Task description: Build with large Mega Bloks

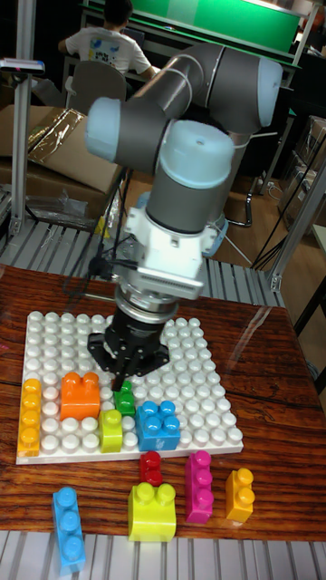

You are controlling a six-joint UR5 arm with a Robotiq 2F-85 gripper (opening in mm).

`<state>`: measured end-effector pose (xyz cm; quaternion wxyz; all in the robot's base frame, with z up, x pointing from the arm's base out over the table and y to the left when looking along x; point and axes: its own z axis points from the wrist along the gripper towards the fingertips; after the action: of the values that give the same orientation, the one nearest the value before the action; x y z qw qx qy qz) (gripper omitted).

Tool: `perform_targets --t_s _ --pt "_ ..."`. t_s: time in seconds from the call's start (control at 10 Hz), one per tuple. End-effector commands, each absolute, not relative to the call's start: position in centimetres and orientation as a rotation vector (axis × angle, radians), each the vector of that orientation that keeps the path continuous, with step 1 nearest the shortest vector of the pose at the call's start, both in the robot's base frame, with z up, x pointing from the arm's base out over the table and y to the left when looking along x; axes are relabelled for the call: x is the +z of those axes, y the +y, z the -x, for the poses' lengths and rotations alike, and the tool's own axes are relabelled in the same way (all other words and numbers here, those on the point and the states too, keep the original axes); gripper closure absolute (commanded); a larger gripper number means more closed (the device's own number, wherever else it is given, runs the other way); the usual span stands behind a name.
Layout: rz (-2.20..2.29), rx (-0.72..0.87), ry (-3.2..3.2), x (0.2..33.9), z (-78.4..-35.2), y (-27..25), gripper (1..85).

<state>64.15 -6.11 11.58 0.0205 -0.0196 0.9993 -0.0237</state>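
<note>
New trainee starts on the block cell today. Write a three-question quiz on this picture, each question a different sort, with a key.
1. True or false: the orange block sits on the white baseplate.
2. Multiple choice: which block is the gripper at? A) the green block B) the magenta block C) the light blue block
3. Fill in: the small red block lies off the baseplate, on the wooden ____.

Key: 1 true. 2 A; the fingertips reach down to the green block, though the picture does not settle whether they clamp it. 3 table.
</note>
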Motion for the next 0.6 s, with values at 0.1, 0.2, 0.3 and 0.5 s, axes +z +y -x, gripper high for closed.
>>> perform_targets --t_s 0.1,0.2,0.3,0.5 --pt "0.016 0.011 3.084 11.9 -64.0 -11.4 84.7" --pt "0.006 0.027 3.084 11.7 -63.8 -11.9 84.7" --pt "0.003 0.049 3.083 11.4 -63.6 -12.2 84.7" --pt "0.018 0.081 3.073 11.2 -63.2 -12.5 84.7"
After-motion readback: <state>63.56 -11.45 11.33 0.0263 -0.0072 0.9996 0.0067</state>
